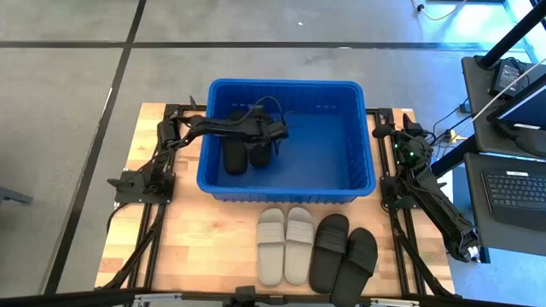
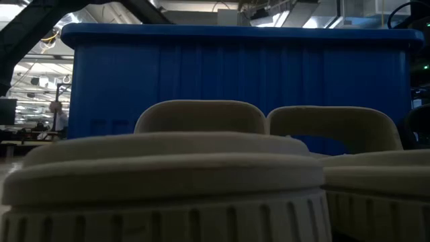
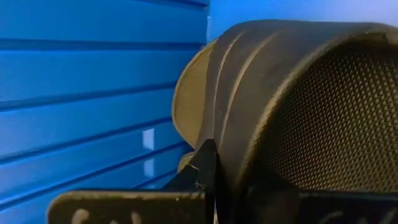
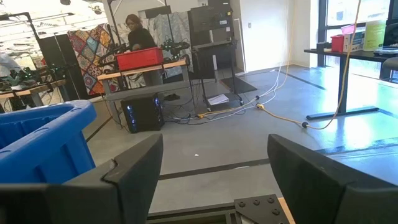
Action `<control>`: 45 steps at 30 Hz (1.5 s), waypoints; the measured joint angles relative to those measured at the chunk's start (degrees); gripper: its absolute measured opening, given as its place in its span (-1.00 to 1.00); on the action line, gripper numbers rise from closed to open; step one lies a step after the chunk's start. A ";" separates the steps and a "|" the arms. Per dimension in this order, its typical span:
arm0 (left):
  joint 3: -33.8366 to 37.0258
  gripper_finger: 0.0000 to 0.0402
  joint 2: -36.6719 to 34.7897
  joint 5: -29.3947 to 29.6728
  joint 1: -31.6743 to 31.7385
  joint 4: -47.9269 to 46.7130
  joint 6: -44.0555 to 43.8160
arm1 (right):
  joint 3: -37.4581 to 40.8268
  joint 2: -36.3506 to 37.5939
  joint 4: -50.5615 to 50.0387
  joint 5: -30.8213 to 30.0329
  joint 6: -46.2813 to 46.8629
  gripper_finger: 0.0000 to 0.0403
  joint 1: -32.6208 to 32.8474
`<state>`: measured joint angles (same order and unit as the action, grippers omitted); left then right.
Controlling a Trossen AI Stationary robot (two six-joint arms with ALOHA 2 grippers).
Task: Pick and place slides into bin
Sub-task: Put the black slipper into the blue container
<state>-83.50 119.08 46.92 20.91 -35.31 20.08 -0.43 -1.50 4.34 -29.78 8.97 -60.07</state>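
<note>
The blue bin (image 1: 358, 183) stands at the table's far middle and fills the background of the low view (image 2: 235, 67). My left gripper (image 1: 277, 136) reaches down into it, shut on a black slide (image 1: 259, 152). A second black slide (image 1: 235, 153) lies beside it on the bin floor. In front of the bin, two light grey slides (image 1: 285, 245) (image 2: 168, 175) and two black slides (image 1: 343, 254) lie sole-down on the table. My right gripper (image 4: 214, 186) stands open at the table's right edge (image 1: 401, 136), touching nothing. My left gripper has the black slide's wide strap (image 3: 249, 124) pinched between its two fingers, one finger (image 3: 202, 171) on the smooth outer side and the other toward the mesh-lined inside. It slants down from the bin's left. I cannot tell whether the slide touches the bin floor.
The bin's ribbed far wall (image 3: 93, 93) is close beside the held slide. Bare wood lies left of the light grey slides (image 1: 196, 247). A desk with a laptop (image 1: 516, 188) stands past the right edge. A person (image 4: 138, 37) works far off in the room.
</note>
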 joint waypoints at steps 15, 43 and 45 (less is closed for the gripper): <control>2.18 -0.77 0.05 -0.86 0.30 2.49 1.22 | 0.00 0.00 0.00 -0.02 0.02 0.44 0.00; -0.79 0.13 0.18 -3.35 -0.61 -0.39 -3.52 | 0.01 0.00 0.01 -0.02 -0.17 0.44 -0.02; -1.58 0.13 0.18 -3.43 -0.79 -0.98 -3.56 | 0.00 0.00 0.00 -0.02 -0.17 0.44 -0.02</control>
<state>-85.08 119.26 43.49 20.12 -36.29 16.52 -0.43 -1.50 4.34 -29.80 8.80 -60.10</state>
